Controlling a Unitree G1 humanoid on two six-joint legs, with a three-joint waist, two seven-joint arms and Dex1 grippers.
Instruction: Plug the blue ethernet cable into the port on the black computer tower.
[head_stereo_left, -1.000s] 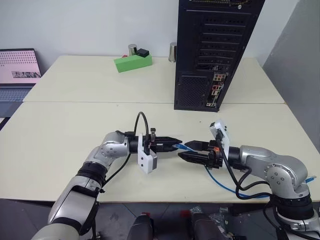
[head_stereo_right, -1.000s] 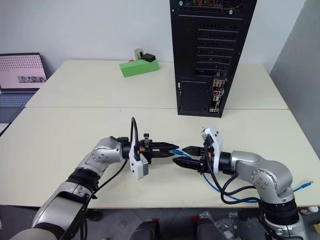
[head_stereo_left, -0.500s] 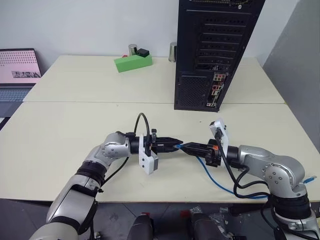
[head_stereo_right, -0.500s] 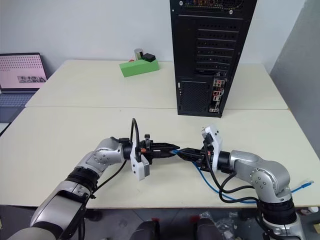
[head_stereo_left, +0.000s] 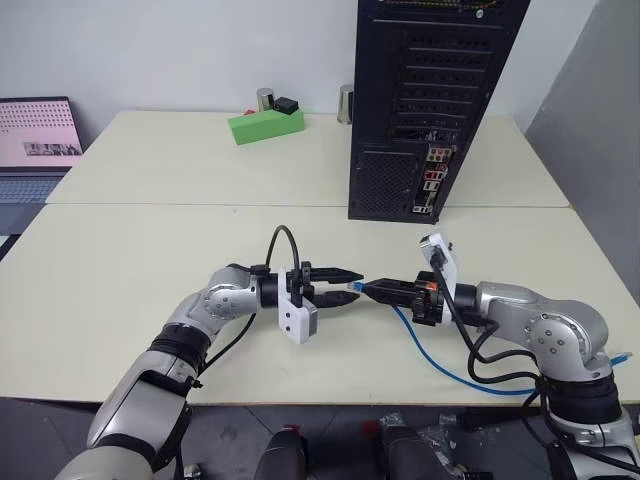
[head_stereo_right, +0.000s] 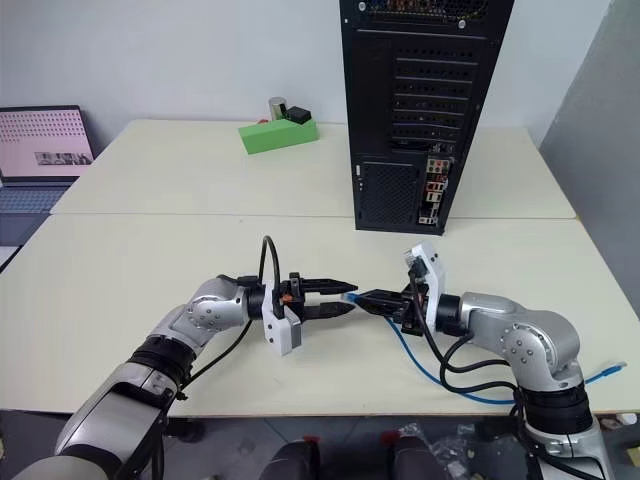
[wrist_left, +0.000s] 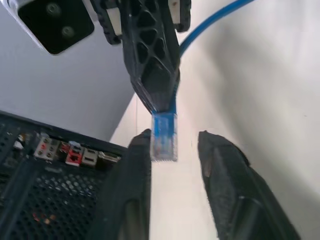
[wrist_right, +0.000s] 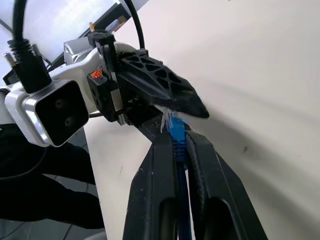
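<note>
We see the blue ethernet cable (head_stereo_left: 352, 287) plug level, pointing into the left gripper (head_stereo_left: 352, 286), jaws apart around it; right gripper (head_stereo_left: 368, 289) pinches it, near the black computer tower (head_stereo_left: 430, 100).

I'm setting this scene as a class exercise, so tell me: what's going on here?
A humanoid robot is passing the blue ethernet cable between its arms above the table. The right pincer is shut on the cable just behind its clear plug, while the left pincer stands open around the plug tip. The black computer tower stands further back, with nothing plugged in yet.
</note>
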